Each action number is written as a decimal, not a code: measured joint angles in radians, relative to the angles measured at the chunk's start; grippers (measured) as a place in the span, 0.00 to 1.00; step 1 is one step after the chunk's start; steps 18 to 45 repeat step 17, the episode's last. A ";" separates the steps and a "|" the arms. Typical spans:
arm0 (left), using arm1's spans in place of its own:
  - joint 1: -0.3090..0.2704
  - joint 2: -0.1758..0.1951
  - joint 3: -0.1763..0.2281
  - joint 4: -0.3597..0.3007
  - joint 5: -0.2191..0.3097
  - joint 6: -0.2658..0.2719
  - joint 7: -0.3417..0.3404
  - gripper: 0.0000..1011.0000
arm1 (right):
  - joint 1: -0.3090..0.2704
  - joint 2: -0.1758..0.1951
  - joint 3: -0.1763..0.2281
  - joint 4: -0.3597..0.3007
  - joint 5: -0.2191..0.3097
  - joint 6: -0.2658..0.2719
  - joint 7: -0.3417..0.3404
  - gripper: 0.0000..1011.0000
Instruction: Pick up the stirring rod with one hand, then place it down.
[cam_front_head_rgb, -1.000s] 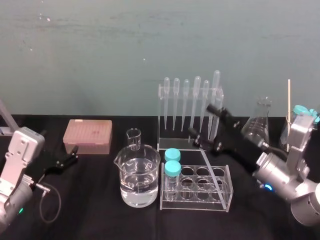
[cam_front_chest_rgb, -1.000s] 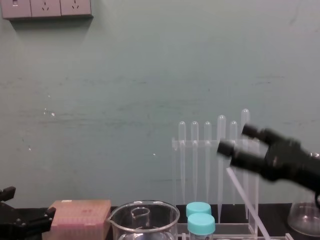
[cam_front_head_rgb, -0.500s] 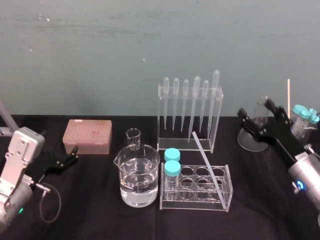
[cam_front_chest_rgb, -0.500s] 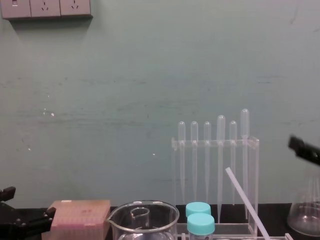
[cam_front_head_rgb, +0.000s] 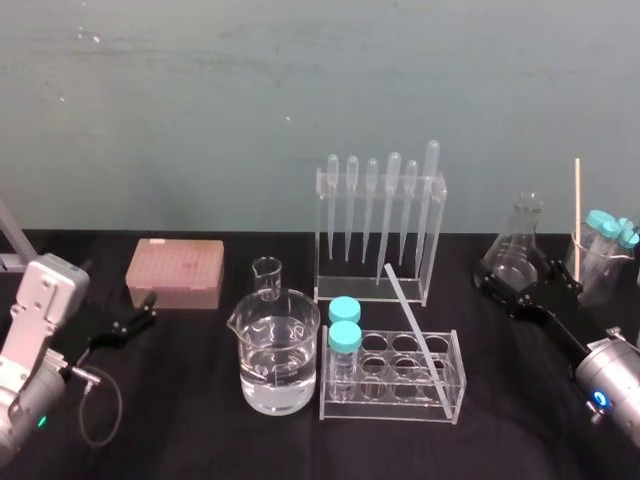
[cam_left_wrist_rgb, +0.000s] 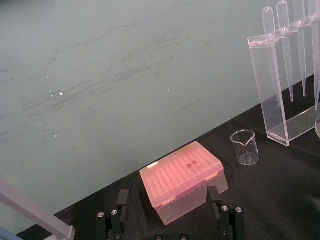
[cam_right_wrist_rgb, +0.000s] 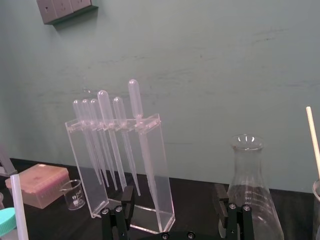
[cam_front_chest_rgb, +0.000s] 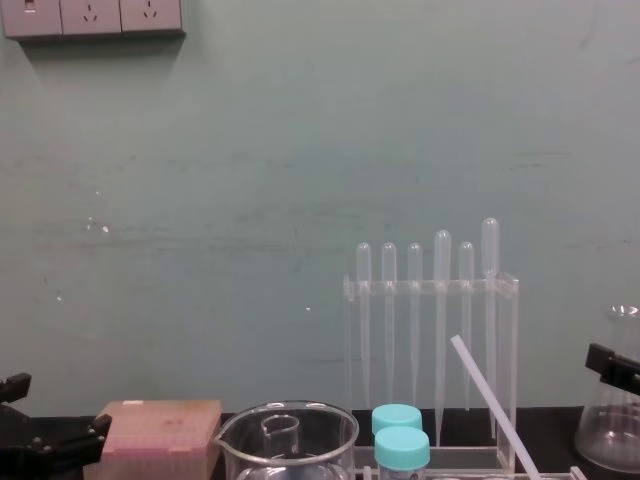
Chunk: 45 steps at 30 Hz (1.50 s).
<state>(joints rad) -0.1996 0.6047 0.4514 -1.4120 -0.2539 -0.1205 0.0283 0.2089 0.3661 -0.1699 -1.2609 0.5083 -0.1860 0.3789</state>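
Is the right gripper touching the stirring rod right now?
Apart. Head view: the right gripper sits by the flask, a wide gap from the stirring rod.

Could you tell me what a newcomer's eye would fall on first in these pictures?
The tall clear pipette rack at the centre back draws the eye first, with the stirring rod leaning slantwise across the test-tube rack before it, beside a beaker of water. The right gripper hangs open by the conical flask at the right; the left gripper rests open at the left near a pink box.
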 joint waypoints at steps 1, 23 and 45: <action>0.000 0.000 0.000 0.000 0.000 0.000 0.000 0.99 | 0.001 0.000 0.000 0.000 0.000 -0.002 0.001 0.99; 0.000 0.000 0.000 0.000 0.000 0.000 0.000 0.99 | 0.005 0.000 -0.002 0.003 -0.001 -0.016 0.007 0.99; 0.000 0.000 0.000 0.000 0.000 0.000 0.000 0.99 | 0.005 0.000 -0.002 0.003 -0.001 -0.016 0.007 0.99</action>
